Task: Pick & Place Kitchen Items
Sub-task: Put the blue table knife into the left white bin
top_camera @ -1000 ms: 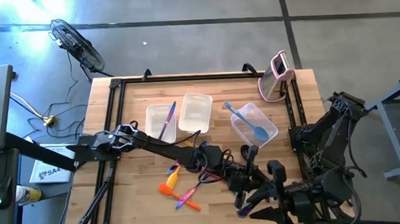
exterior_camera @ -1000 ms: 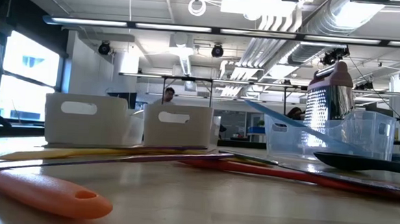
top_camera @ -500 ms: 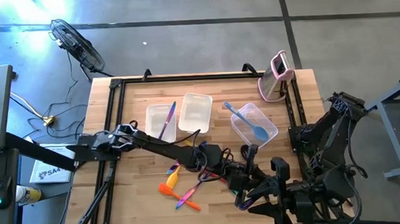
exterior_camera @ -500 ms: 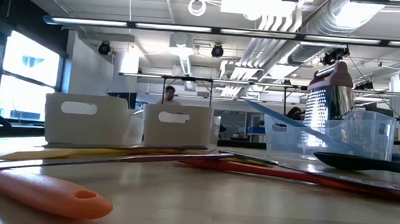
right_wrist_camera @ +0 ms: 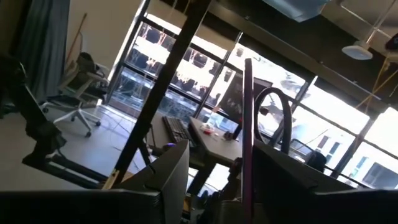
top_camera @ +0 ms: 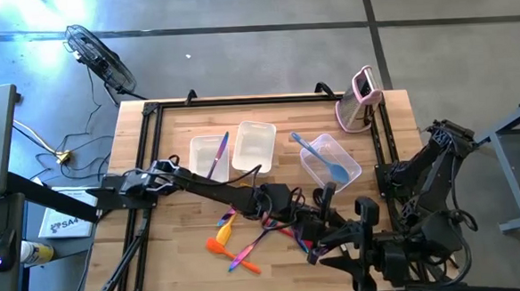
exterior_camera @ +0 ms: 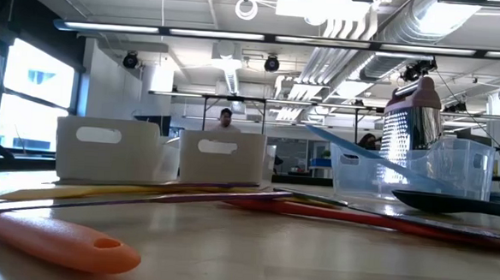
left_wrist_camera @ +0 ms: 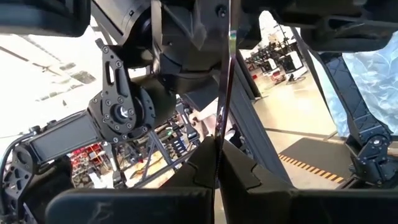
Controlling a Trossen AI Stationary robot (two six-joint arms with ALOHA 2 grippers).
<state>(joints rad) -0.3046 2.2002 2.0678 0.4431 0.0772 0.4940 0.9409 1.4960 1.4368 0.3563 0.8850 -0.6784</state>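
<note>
High view | left gripper (top_camera: 302,225) closed near the tabletop's (top_camera: 177,257) front edge, meeting right gripper (top_camera: 329,242); right gripper part open around thin purple utensil (right_wrist_camera: 247,134) | orange spatula (top_camera: 219,247), yellow and purple utensils beside; light blue spoon (top_camera: 325,160) in clear tub (top_camera: 348,152)

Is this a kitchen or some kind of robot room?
Probably a robot lab or workshop, not a kitchen: bare silver ceiling ducts, a black floor fan on grey concrete, and a black-framed wooden workbench.
</note>
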